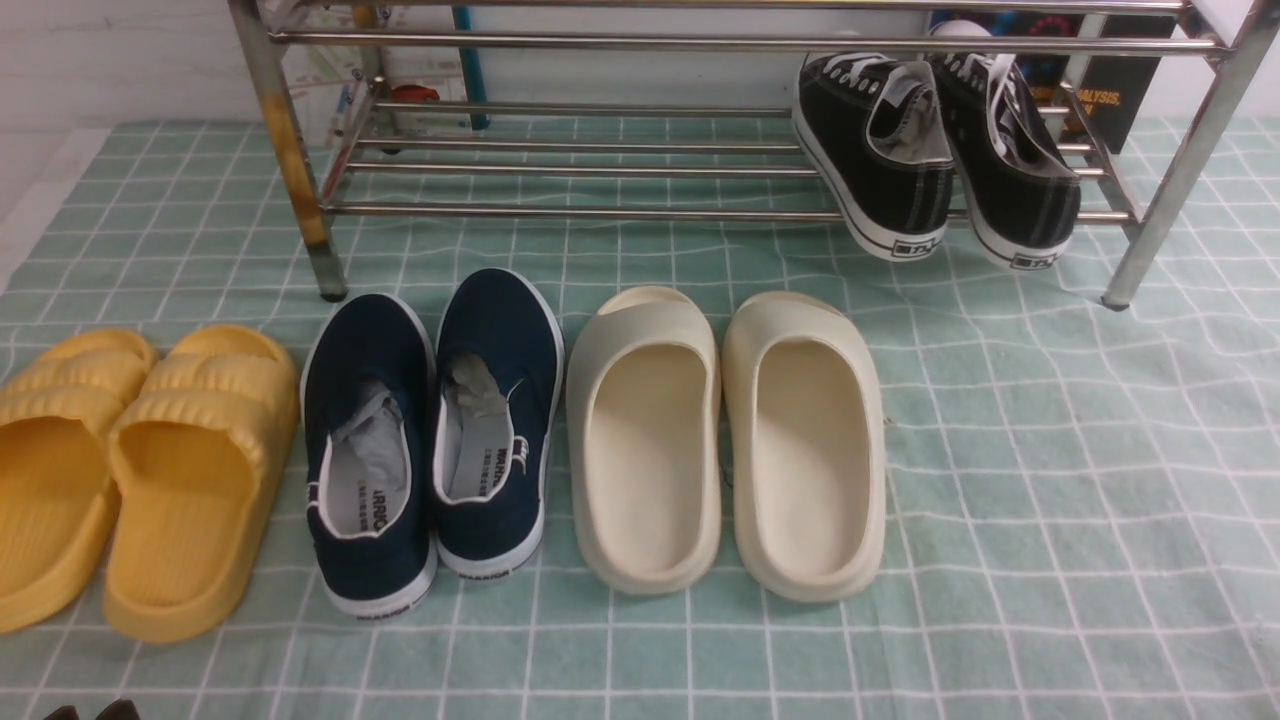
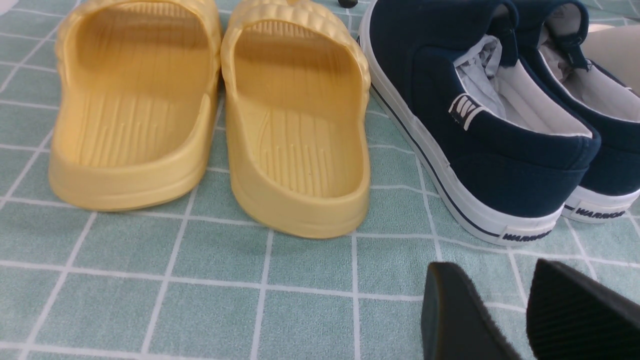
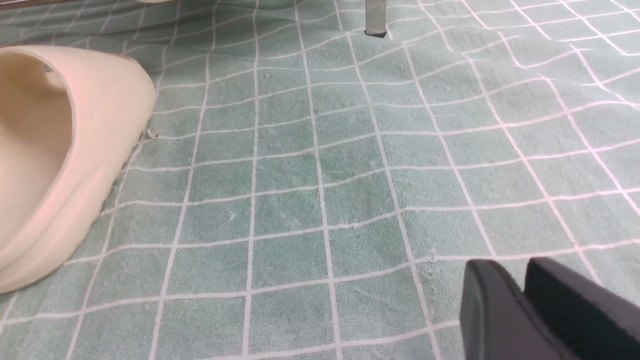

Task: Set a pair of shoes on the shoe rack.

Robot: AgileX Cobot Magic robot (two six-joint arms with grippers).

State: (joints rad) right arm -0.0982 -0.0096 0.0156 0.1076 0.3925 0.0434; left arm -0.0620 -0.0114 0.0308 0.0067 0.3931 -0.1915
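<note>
The pair of shoes, two black sneakers with white laces (image 1: 880, 150) (image 1: 1015, 170), rests side by side on the lower bars of the chrome shoe rack (image 1: 600, 211) at its right end. Their heels hang over the front bar. No gripper touches them. My left gripper (image 2: 492, 280) hovers low over the cloth near the navy slip-ons, open and empty; only its tips (image 1: 90, 712) show in the front view. My right gripper (image 3: 522, 272) is over bare cloth, its fingers only slightly apart with nothing between them. It is outside the front view.
On the green checked cloth (image 1: 1050, 500) in front of the rack stand yellow slides (image 1: 150, 470), navy slip-ons (image 1: 430, 440) and cream slides (image 1: 730, 440). A rust-stained leg (image 1: 290, 150) and the right leg (image 1: 1170, 190) stand on the cloth. A rack leg (image 3: 375, 20) shows beyond my right gripper.
</note>
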